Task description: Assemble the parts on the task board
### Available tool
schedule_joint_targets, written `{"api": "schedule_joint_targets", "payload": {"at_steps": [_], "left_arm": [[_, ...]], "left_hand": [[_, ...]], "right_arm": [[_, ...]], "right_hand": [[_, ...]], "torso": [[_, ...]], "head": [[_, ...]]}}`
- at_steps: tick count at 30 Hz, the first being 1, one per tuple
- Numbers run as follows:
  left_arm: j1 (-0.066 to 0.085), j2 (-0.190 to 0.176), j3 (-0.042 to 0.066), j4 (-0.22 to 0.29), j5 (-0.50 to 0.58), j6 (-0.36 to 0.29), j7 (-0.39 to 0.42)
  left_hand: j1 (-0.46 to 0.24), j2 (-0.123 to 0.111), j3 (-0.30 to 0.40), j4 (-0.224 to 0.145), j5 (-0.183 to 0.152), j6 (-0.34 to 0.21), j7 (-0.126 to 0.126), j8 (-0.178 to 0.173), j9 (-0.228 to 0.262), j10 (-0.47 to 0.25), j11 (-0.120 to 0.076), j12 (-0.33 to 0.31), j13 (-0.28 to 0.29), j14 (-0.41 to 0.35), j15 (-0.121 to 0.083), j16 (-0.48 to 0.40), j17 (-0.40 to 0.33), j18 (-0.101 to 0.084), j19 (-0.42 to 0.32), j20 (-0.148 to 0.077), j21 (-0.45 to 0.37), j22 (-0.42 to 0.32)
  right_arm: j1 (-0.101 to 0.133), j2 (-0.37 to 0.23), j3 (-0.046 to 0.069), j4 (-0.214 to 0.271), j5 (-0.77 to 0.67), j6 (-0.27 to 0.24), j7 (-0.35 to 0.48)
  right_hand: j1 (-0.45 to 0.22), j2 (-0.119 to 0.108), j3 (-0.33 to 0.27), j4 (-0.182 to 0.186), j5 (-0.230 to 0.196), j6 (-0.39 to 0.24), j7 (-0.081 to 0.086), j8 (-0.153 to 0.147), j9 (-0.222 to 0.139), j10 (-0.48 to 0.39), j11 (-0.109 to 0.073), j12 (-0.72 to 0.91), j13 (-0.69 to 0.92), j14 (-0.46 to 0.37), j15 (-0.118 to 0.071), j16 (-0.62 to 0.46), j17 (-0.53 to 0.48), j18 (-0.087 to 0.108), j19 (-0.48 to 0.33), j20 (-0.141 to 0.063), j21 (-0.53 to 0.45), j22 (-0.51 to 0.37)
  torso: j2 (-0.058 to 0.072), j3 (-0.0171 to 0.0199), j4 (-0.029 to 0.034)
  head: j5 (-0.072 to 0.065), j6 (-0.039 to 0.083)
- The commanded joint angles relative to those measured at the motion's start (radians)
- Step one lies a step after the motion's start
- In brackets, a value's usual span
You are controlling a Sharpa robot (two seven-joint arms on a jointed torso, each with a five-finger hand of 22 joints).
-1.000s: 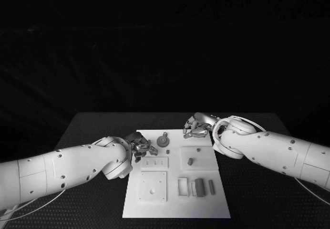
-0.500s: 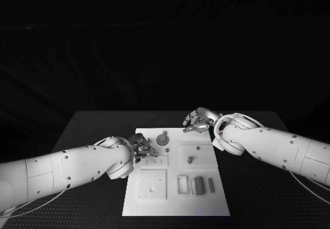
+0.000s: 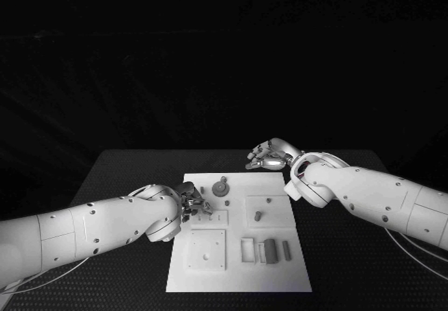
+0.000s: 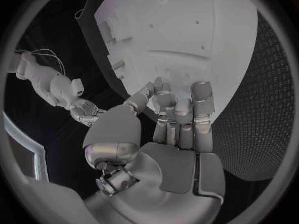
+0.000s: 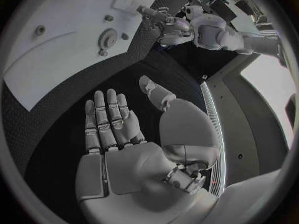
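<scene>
Moved: the right hand [image 3: 266, 157] has drawn back toward twelve o'clock, off the flat white rectangular task board [image 3: 280, 272].
Right hand: empty, fingers spread.
Left hand [image 3: 191, 199]: at the board's nine o'clock edge, fingers curled; holding anything, I cannot tell.
Parts: small grey rigid blocks [image 3: 270, 251] at five o'clock (light, likely slick); pinch the long sides.

The task board [image 3: 238, 272] is lying at lower centre of the frame on the black table [image 3: 122, 168]. The left hand [image 3: 192, 199] is resting at the board's left edge, fingers curled — grey parts [image 3: 219, 188] are sitting just right of it. The right hand [image 3: 265, 157] is hovering just beyond the board's upper right corner.
</scene>
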Motion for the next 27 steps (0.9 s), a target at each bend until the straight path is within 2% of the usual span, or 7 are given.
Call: {"api": "schedule_joint_targets", "payload": {"at_steps": [1, 4, 12, 16, 24, 27], "left_arm": [[-0.005, 0.004, 0.001, -0.003, -0.008, 0.019, -0.018], [-0.01, 0.009, 0.001, -0.007, -0.008, 0.014, -0.017], [-0.013, 0.02, 0.001, -0.024, -0.008, -0.003, -0.017], [-0.014, 0.022, 0.001, -0.027, -0.013, -0.002, -0.017], [-0.015, 0.027, 0.001, -0.035, -0.019, 0.005, -0.015], [-0.016, 0.03, 0.001, -0.038, -0.019, 0.012, -0.017]], "left_hand": [[0.019, 0.025, 0.006, 0.0, 0.003, -0.004, 0.001, 0.006, 0.045, 0.006, -0.012, 0.004, 0.001, 0.079, -0.073, 0.002, -0.002, 0.029, 0.048, -0.038, 0.003, 0.001], [0.018, 0.026, 0.006, -0.001, 0.003, -0.003, 0.001, 0.006, 0.046, 0.006, -0.012, 0.003, 0.001, 0.078, -0.073, 0.002, -0.003, 0.029, 0.047, -0.037, 0.002, 0.001], [0.011, 0.02, 0.003, 0.0, 0.002, -0.004, 0.002, 0.006, 0.046, 0.004, -0.011, 0.002, 0.001, 0.077, -0.072, 0.003, -0.007, 0.028, 0.045, -0.036, 0.001, 0.002], [-0.003, 0.01, -0.003, 0.007, 0.002, -0.002, 0.002, 0.007, 0.048, 0.002, -0.011, 0.001, 0.001, 0.076, -0.072, 0.004, -0.01, 0.027, 0.044, -0.035, 0.0, 0.003], [-0.005, 0.007, -0.003, 0.008, 0.002, -0.002, 0.002, 0.007, 0.048, 0.001, -0.011, 0.0, 0.0, 0.074, -0.072, 0.004, -0.012, 0.028, 0.043, -0.036, -0.001, 0.003], [-0.005, 0.007, -0.003, 0.008, 0.002, -0.002, 0.002, 0.007, 0.048, 0.001, -0.011, 0.0, 0.0, 0.074, -0.072, 0.004, -0.012, 0.028, 0.043, -0.036, -0.001, 0.003]], "right_arm": [[0.001, 0.002, 0.001, -0.002, 0.073, -0.043, 0.059], [0.001, 0.002, 0.001, -0.002, 0.09, -0.066, 0.068], [0.001, -0.001, 0.001, 0.006, 0.113, -0.081, 0.073], [0.001, -0.002, 0.001, 0.008, 0.113, -0.082, 0.072], [0.001, 0.0, 0.001, 0.008, 0.117, -0.085, 0.075], [0.001, 0.001, 0.001, 0.009, 0.118, -0.083, 0.076]], "right_hand": [[0.013, 0.004, -0.01, 0.005, -0.001, -0.009, 0.006, 0.001, -0.004, 0.027, 0.006, -0.034, -0.065, 0.01, 0.01, -0.045, -0.032, -0.014, -0.016, 0.002, -0.005, 0.014], [0.02, 0.007, -0.017, 0.005, -0.001, -0.004, 0.017, 0.009, -0.008, 0.057, 0.009, -0.048, -0.112, 0.029, 0.008, -0.065, -0.048, -0.012, -0.014, 0.003, -0.007, 0.022], [0.018, 0.007, -0.027, 0.009, -0.001, -0.005, 0.02, 0.013, -0.018, 0.078, 0.01, -0.064, -0.171, 0.053, 0.004, -0.083, -0.061, -0.006, -0.006, 0.005, -0.014, 0.03], [0.015, 0.006, -0.029, 0.013, -0.001, -0.006, 0.021, 0.013, -0.02, 0.079, 0.011, -0.066, -0.18, 0.057, 0.002, -0.085, -0.062, -0.005, -0.002, 0.005, -0.015, 0.03], [0.017, 0.002, -0.032, 0.012, -0.001, -0.011, 0.02, 0.012, -0.025, 0.072, 0.015, -0.076, -0.203, 0.059, 0.003, -0.093, -0.066, -0.003, -0.002, 0.006, -0.021, 0.032], [0.018, 0.001, -0.032, 0.016, -0.001, -0.014, 0.016, 0.013, -0.029, 0.061, 0.02, -0.086, -0.223, 0.082, -0.006, -0.087, -0.065, 0.005, 0.016, 0.004, -0.019, 0.034]], "torso": [[0.0, 0.0003, 0.0001], [0.0, 0.0002, -0.0003], [0.001, 0.0004, 0.0003], [0.001, 0.0004, 0.0002], [0.001, 0.0009, 0.0], [0.0, 0.0013, -0.0004]], "head": [[-0.001, -0.001], [-0.002, -0.002], [-0.006, -0.009], [-0.006, -0.013], [-0.008, -0.014], [-0.008, -0.016]]}}
